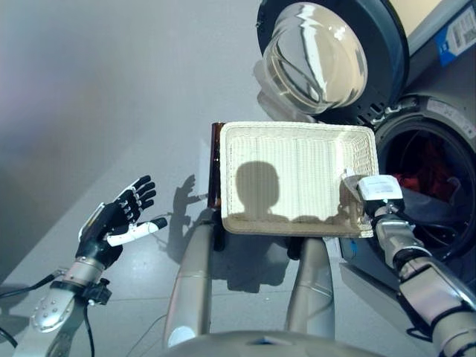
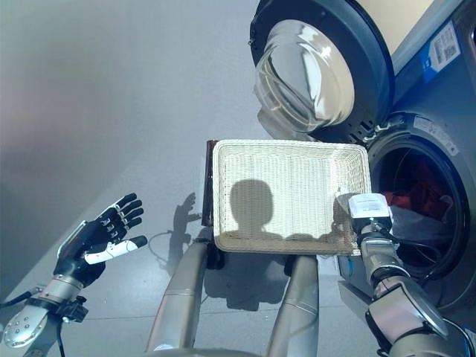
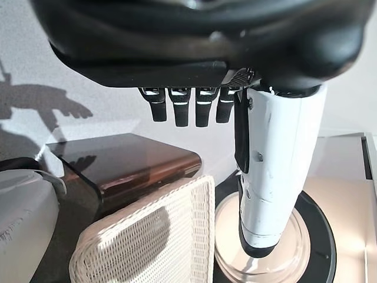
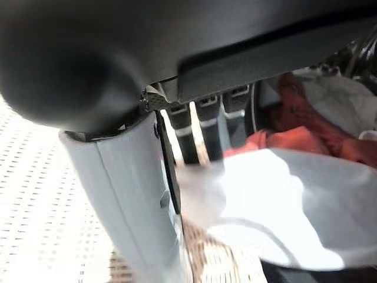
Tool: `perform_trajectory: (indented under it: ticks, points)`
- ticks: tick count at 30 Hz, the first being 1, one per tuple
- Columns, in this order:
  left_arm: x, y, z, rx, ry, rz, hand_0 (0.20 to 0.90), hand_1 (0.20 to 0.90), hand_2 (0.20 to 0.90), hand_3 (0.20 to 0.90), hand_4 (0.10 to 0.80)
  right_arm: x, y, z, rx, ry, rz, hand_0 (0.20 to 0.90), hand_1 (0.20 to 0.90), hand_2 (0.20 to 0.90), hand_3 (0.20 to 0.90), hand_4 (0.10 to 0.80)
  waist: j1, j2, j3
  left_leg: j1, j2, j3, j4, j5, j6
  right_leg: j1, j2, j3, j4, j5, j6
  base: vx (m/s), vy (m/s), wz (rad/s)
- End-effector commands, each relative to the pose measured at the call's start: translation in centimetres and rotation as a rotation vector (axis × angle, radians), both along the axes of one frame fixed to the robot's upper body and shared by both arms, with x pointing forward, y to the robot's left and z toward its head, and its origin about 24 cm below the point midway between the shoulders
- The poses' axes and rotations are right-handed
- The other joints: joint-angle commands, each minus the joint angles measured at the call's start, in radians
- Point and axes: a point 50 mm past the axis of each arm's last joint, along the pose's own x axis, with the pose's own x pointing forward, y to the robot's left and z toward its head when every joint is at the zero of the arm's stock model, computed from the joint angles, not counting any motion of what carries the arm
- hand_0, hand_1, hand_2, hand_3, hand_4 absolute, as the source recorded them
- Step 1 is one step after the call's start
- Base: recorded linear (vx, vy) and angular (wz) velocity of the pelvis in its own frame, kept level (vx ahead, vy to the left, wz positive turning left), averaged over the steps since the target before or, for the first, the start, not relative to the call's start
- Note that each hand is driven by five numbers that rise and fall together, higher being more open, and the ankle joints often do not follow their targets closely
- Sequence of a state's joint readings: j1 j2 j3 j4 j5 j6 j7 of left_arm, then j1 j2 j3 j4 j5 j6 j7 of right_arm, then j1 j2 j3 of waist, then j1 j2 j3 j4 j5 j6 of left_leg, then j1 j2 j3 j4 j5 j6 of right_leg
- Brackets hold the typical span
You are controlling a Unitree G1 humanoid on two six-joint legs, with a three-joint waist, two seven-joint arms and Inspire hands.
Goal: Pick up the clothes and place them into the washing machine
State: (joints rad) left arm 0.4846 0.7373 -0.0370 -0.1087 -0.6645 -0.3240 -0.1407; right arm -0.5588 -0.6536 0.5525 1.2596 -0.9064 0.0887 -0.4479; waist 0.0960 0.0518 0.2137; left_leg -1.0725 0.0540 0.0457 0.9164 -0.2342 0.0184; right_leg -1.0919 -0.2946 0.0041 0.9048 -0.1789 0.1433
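Observation:
The white wicker basket (image 1: 297, 128) sits empty on a low brown stand (image 1: 216, 167) in front of me. To its right the washing machine drum (image 1: 435, 216) holds red clothes (image 2: 416, 186), and a white cloth (image 2: 418, 223) lies at its mouth. My right hand (image 1: 375, 195) is at the basket's right rim, beside the drum opening. In the right wrist view its fingers (image 4: 197, 127) reach straight out and touch the white cloth (image 4: 283, 206), with the thumb lying straight alongside. My left hand (image 1: 115, 219) hangs open over the floor at the lower left, holding nothing.
The washer's round glass door (image 1: 320, 52) stands swung open above and behind the basket. Grey floor (image 1: 111, 89) spreads to the left. In the left wrist view the basket's corner (image 3: 159, 236) and the brown stand (image 3: 118, 162) show past the fingers.

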Motion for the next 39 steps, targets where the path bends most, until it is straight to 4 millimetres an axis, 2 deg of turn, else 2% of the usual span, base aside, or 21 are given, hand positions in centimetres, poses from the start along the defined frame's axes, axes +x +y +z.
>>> perform_trajectory:
  ticks: [1, 5, 11, 12, 13, 14, 15, 16, 18, 21, 22, 23, 26, 28, 29, 33, 39]
  points:
    - [0.0, 0.9, 3.0, 0.012, -0.177, 0.065, 0.9, 0.9, 0.9, 0.9, 0.8, -0.5, -2.1, 1.4, -0.125, -0.004, -0.036, 0.2, 0.2, 0.2, 0.2, 0.3, -0.02, 0.012, -0.046, 0.013, 0.045, -0.052, -0.2, 0.121, -0.078, -0.012, -0.016, 0.042, -0.058, 0.034, -0.009, 0.0, 0.0, 0.0]
    - [0.0, 1.0, 3.0, 0.019, -0.178, 0.071, 0.9, 0.9, 0.9, 0.9, 0.8, 0.2, -1.6, 1.8, -0.134, -0.011, -0.015, 0.2, 0.2, 0.2, 0.2, 0.3, -0.02, 0.01, -0.044, 0.011, 0.045, -0.052, -0.201, 0.121, -0.077, -0.015, -0.014, 0.043, -0.057, 0.035, -0.01, 0.0, 0.0, 0.0]
    - [-0.1, 1.3, 2.9, 0.034, -0.175, 0.101, 0.9, 0.9, 0.9, 0.9, 0.8, 2.1, -0.1, 3.4, -0.076, -0.113, 0.027, 0.2, 0.2, 0.2, 0.2, 0.3, -0.023, 0.005, -0.041, 0.006, 0.044, -0.048, -0.194, 0.12, -0.074, -0.022, -0.011, 0.044, -0.051, 0.037, -0.012, 0.0, 0.0, 0.0]
    - [-0.2, 1.5, 2.9, 0.032, -0.178, 0.122, 0.9, 0.9, 0.9, 0.9, 0.8, 2.5, 0.1, 4.3, 0.02, -0.211, -0.001, 0.2, 0.2, 0.2, 0.2, 0.3, -0.028, 0.004, -0.04, 0.006, 0.045, -0.048, -0.193, 0.12, -0.073, -0.022, -0.01, 0.045, -0.051, 0.039, -0.013, 0.0, 0.0, 0.0]
    - [-0.2, 1.5, 2.9, 0.034, -0.178, 0.121, 0.9, 0.9, 0.9, 0.9, 0.8, 2.4, 0.0, 4.3, 0.022, -0.212, -0.003, 0.2, 0.2, 0.2, 0.2, 0.3, -0.026, 0.003, -0.04, 0.006, 0.045, -0.048, -0.192, 0.12, -0.073, -0.022, -0.01, 0.045, -0.051, 0.039, -0.013, 0.0, 0.0, 0.0]
    - [-0.3, 1.7, 2.6, 0.027, -0.172, 0.155, 0.9, 0.9, 0.9, 0.9, 0.8, 2.9, 0.0, 5.3, 0.282, -0.415, -0.117, 0.2, 0.2, 0.2, 0.2, 0.3, -0.033, 0.004, -0.041, 0.004, 0.045, -0.048, -0.192, 0.12, -0.071, -0.023, -0.007, 0.045, -0.054, 0.043, -0.016, 0.0, 0.0, 0.0]
    - [-0.3, 1.8, 2.3, 0.019, -0.164, 0.174, 0.9, 0.9, 0.9, 0.9, 0.8, 2.8, 0.1, 5.3, 0.474, -0.539, -0.198, 0.2, 0.2, 0.2, 0.2, 0.3, -0.037, 0.002, -0.042, 0.002, 0.047, -0.047, -0.191, 0.121, -0.07, -0.024, -0.005, 0.045, -0.055, 0.046, -0.017, 0.0, 0.0, 0.0]
    - [-0.3, 2.1, 2.0, 0.022, -0.149, 0.189, 0.9, 0.9, 0.9, 0.9, 0.8, 2.9, 0.3, 5.4, 0.549, -0.579, -0.208, 0.2, 0.2, 0.2, 0.2, 0.3, -0.039, -0.001, -0.043, 0.002, 0.048, -0.046, -0.188, 0.12, -0.069, -0.024, -0.002, 0.045, -0.054, 0.046, -0.018, 0.0, 0.0, 0.0]
    - [-0.5, 2.4, 1.7, 0.021, -0.137, 0.2, 0.9, 0.9, 0.9, 0.9, 0.8, 2.7, 0.0, 6.0, 0.566, -0.637, -0.199, 0.2, 0.2, 0.2, 0.2, 0.3, -0.044, -0.003, -0.047, 0.003, 0.05, -0.045, -0.188, 0.116, -0.067, -0.026, 0.001, 0.045, -0.055, 0.046, -0.019, 0.0, 0.0, 0.0]
    - [-1.1, 2.7, 2.0, 0.021, -0.139, 0.204, 0.9, 0.9, 0.9, 0.9, 0.8, 1.7, -0.9, 6.0, 0.545, -0.645, -0.213, 0.2, 0.2, 0.2, 0.2, 0.3, -0.046, -0.003, -0.052, 0.0, 0.053, -0.044, -0.189, 0.115, -0.067, -0.029, 0.0, 0.045, -0.057, 0.044, -0.018, 0.0, 0.0, 0.0]
    - [-1.2, 2.8, 2.2, 0.021, -0.144, 0.203, 0.9, 0.9, 0.9, 0.9, 0.8, 1.6, -1.0, 6.1, 0.516, -0.632, -0.192, 0.477, 0.477, 0.477, 0.477, 0.498, -0.045, -0.002, -0.054, -0.003, 0.053, -0.044, -0.188, 0.114, -0.068, -0.031, 0.001, 0.047, -0.056, 0.044, -0.017, 0.0, 0.0, 0.0]
    - [-1.3, 2.9, 2.3, 0.023, -0.148, 0.203, 0.9, 0.9, 0.9, 0.9, 0.8, 1.4, -1.2, 6.3, 0.481, -0.622, -0.171, 0.9, 0.9, 0.9, 0.9, 0.8, -0.045, -0.002, -0.056, -0.005, 0.053, -0.044, -0.187, 0.114, -0.068, -0.032, 0.0, 0.047, -0.055, 0.043, -0.016, 0.0, 0.0, 0.0]
    - [-1.5, 3.0, 2.5, 0.02, -0.164, 0.206, 0.9, 0.9, 0.9, 0.9, 0.8, 0.6, -1.9, 6.7, 0.383, -0.579, -0.119, 0.9, 0.9, 0.9, 0.9, 0.8, -0.047, -0.002, -0.06, -0.012, 0.053, -0.046, -0.183, 0.112, -0.069, -0.038, -0.002, 0.046, -0.052, 0.039, -0.015, 0.0, 0.0, 0.0]
    - [-1.5, 2.9, 2.4, 0.013, -0.171, 0.21, 0.9, 0.9, 0.9, 0.9, 0.8, -0.7, -1.6, 4.7, 0.354, -0.503, -0.108, 0.9, 0.9, 0.9, 0.9, 0.8, -0.051, -0.002, -0.059, -0.013, 0.054, -0.046, -0.184, 0.112, -0.068, -0.039, -0.003, 0.046, -0.052, 0.039, -0.014, 0.0, 0.0, 0.0]
    - [-1.4, 2.9, 2.4, 0.015, -0.171, 0.207, 0.9, 0.9, 0.9, 0.9, 0.8, -1.0, -1.8, 4.5, 0.329, -0.481, -0.11, 0.9, 0.9, 0.9, 0.9, 0.8, -0.05, -0.002, -0.061, -0.013, 0.053, -0.046, -0.186, 0.112, -0.068, -0.039, -0.005, 0.046, -0.053, 0.039, -0.013, 0.0, 0.0, 0.0]
    - [-1.2, 2.6, 2.5, 0.02, -0.183, 0.191, 0.9, 0.9, 0.9, 0.9, 0.8, -1.4, -1.6, 4.1, 0.2, -0.374, -0.031, 0.9, 0.9, 0.9, 0.9, 0.8, -0.05, -0.003, -0.061, -0.013, 0.053, -0.046, -0.188, 0.111, -0.068, -0.041, -0.006, 0.048, -0.052, 0.037, -0.011, 0.0, 0.0, 0.0]
    - [-1.2, 2.5, 2.6, 0.041, -0.176, 0.162, 0.9, 0.9, 0.9, 0.9, 0.8, -1.4, -1.9, 4.5, 0.046, -0.261, 0.068, 0.9, 0.9, 0.9, 0.9, 0.8, -0.05, -0.004, -0.063, -0.02, 0.056, -0.049, -0.184, 0.112, -0.071, -0.048, -0.008, 0.048, -0.047, 0.033, -0.01, 0.0, -0.005, 0.0]
